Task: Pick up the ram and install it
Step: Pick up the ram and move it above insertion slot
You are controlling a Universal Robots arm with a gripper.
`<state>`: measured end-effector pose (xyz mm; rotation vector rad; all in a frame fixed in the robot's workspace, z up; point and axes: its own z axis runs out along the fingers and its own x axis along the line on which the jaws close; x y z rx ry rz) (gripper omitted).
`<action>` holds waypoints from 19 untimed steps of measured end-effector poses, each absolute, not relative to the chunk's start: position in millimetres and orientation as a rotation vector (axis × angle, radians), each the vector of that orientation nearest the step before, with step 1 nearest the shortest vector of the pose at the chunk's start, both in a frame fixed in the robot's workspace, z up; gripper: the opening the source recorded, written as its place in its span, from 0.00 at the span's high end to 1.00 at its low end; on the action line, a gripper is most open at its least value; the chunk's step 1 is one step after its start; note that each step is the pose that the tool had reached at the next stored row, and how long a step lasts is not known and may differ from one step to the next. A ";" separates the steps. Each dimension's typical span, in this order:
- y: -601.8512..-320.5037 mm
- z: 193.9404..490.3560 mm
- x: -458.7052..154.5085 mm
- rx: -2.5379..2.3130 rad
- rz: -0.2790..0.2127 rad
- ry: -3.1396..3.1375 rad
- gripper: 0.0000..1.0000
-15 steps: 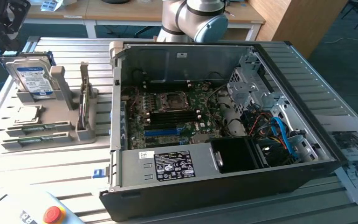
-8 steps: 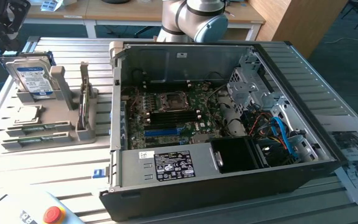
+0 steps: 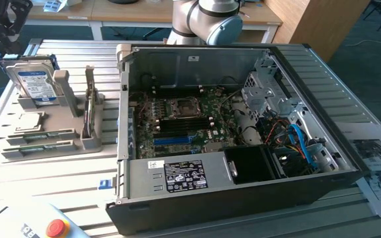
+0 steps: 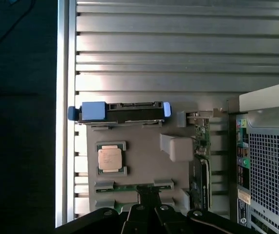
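An open computer case is seen on a ribbed worktop. Bare slats are left free beyond a grey fixture, which is set just beside the case's wall and close to the worktop's edge. The ram is kept on edge in a fixture slot near the processor chip. The end effector is pictured over the fixture, fingers pressed together and nothing gripped.

The thin green ram sits edgewise, slotted in the grey holder.
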<state>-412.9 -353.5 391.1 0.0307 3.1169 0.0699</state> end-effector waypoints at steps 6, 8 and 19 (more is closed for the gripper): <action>-353.5 391.1 -412.9 -0.064 0.073 3.118 0.90; -353.5 391.1 -412.9 -0.101 0.074 3.117 0.90; -353.5 391.1 -412.9 -0.323 0.082 3.105 0.90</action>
